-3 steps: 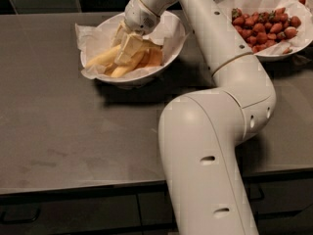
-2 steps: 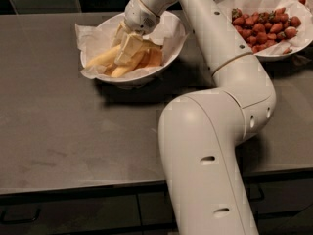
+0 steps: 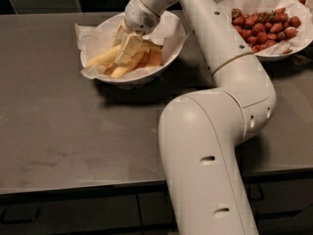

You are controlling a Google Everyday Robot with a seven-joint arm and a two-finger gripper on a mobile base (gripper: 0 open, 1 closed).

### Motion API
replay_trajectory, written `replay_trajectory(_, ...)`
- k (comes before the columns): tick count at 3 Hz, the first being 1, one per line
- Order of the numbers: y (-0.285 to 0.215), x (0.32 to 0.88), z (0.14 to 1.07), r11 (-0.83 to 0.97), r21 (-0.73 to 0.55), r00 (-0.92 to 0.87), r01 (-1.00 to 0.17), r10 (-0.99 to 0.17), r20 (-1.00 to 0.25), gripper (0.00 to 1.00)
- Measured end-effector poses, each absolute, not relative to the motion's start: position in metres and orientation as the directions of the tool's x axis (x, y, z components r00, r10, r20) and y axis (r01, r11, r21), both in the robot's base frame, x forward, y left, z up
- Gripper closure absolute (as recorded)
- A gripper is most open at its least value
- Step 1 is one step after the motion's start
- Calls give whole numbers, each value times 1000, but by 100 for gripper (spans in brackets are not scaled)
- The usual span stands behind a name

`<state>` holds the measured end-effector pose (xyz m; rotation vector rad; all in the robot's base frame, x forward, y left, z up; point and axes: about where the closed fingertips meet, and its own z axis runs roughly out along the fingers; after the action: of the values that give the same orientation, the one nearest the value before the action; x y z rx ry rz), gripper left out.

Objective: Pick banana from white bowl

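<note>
The white bowl [image 3: 128,78], lined with crinkled white paper, stands at the back left of the grey counter [image 3: 68,131]. Several yellow bananas lie in it. The longest banana [image 3: 101,59] points to the lower left across the bowl. My gripper [image 3: 126,47] reaches down into the bowl from the right and sits right on the bananas in its middle. It hides part of them. Whether it holds a banana does not show.
A second white paper-lined bowl [image 3: 274,58] full of red strawberries [image 3: 264,23] stands at the back right. My arm's thick white links [image 3: 210,155] rise from the front right and cross the counter. Dark drawers run below the front edge.
</note>
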<state>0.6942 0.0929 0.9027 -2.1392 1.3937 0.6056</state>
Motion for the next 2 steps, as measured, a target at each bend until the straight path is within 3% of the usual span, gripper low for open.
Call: replay_trajectory(2, 93, 692, 906, -342, -174, 373, -923, -695, -615, 100)
